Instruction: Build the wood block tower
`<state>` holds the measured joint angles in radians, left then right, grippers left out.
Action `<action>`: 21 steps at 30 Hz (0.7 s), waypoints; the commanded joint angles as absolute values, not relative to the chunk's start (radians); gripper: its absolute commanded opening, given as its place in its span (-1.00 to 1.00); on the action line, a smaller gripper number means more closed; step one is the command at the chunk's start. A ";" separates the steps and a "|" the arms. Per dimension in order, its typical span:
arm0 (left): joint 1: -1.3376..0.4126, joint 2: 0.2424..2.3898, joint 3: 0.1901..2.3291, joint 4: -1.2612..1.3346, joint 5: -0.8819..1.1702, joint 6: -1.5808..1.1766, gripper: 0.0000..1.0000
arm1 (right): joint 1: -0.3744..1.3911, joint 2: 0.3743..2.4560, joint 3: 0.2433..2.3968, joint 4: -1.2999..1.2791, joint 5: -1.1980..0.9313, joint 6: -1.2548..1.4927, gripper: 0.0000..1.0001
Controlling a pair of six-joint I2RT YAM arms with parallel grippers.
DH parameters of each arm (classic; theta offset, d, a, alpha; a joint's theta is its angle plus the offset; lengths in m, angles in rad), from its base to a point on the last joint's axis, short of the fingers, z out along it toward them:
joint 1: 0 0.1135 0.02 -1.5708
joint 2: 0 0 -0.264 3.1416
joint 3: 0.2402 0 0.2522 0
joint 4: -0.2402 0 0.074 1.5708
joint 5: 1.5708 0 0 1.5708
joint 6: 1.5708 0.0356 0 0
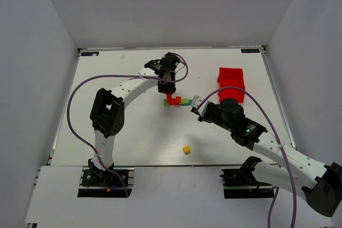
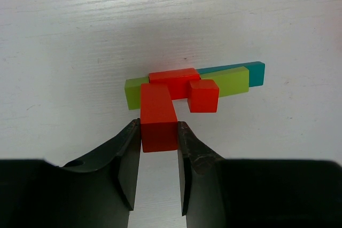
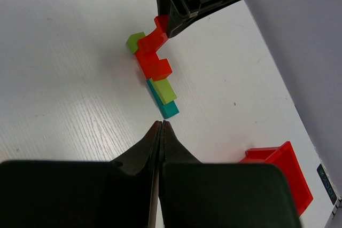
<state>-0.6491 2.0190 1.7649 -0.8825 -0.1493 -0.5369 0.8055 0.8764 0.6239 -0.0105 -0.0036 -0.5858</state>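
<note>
The left hand (image 2: 159, 134) is clamped on the red arch (image 2: 158, 115), whose far end sits over the green bar (image 2: 234, 81), beside a red cube (image 2: 203, 95) and teal bar (image 2: 257, 72) at mid-table (image 1: 123, 142). The right hand (image 3: 160, 131) is pinched together, empty. The red bin (image 1: 231, 83) stands nearby, its inside hard to make out; a yellow cube (image 1: 186, 149) lies well apart

White table (image 1: 133, 132) inside a plain enclosure.
Pale grey walls (image 1: 171, 9) rise on three sides under soft, even light.
</note>
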 commanded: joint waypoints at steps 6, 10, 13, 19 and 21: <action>-0.643 1.987 1.758 -0.861 -0.158 -0.563 -0.94 | 0.802 0.851 0.615 0.003 -0.020 -0.584 -1.00; -0.643 1.987 1.758 -0.870 -0.158 -0.563 -0.85 | 0.804 0.850 0.615 0.005 -0.021 -0.588 -1.00; -0.643 1.987 1.758 -0.870 -0.158 -0.563 -0.81 | 0.804 0.851 0.615 0.005 -0.021 -0.586 -1.00; -0.643 1.987 1.758 -0.870 -0.158 -0.563 -0.67 | 0.802 0.851 0.615 0.003 -0.023 -0.586 -1.00; -0.643 1.987 1.758 -0.870 -0.158 -0.563 -0.64 | 0.805 0.850 0.618 0.002 -0.023 -0.584 -1.00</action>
<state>-0.6491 2.0190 1.7622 -0.8772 -0.1497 -0.5507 0.8055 0.8700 0.6235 -0.0105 -0.0109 -0.5858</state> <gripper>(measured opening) 0.404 0.005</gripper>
